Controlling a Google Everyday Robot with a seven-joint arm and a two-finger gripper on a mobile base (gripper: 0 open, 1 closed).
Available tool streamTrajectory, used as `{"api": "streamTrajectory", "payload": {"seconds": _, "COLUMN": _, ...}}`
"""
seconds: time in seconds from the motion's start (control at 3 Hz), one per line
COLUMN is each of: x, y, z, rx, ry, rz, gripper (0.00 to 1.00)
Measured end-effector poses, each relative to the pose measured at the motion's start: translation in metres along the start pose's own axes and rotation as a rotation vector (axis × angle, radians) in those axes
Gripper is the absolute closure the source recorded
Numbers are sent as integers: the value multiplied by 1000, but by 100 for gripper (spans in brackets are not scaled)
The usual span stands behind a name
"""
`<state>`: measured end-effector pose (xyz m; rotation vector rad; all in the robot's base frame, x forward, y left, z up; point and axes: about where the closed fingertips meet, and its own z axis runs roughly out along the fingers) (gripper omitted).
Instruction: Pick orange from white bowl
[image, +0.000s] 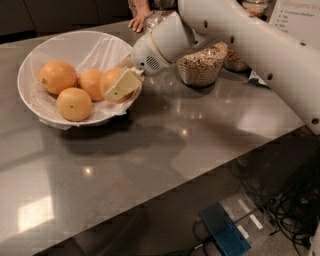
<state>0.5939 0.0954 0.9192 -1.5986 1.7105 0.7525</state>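
at the far left corner of the tabletop (150, 150), the pincer (117, 82) looks closed around the rightmost orange (107, 79) in the white bowl (75, 46), so the next move is lifting it clear of the rim.
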Motion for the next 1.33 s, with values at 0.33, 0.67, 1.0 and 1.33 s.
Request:
{"api": "streamTrajectory", "payload": {"seconds": 0.33, "x": -12, "y": -6, "z": -29, "rx": 2, "ry": -66, "rz": -27, "gripper": 100}}
{"api": "streamTrajectory", "payload": {"seconds": 0.67, "x": -31, "y": -5, "z": -38, "rx": -8, "ry": -77, "rz": -77, "gripper": 100}}
{"api": "streamTrajectory", "payload": {"seconds": 1.0, "x": -55, "y": 6, "z": -35, "rx": -27, "ry": -54, "rz": -156, "gripper": 100}}
{"api": "streamTrajectory", "payload": {"seconds": 1.33, "x": -56, "y": 6, "z": -34, "rx": -30, "ry": -54, "rz": -157, "gripper": 100}}
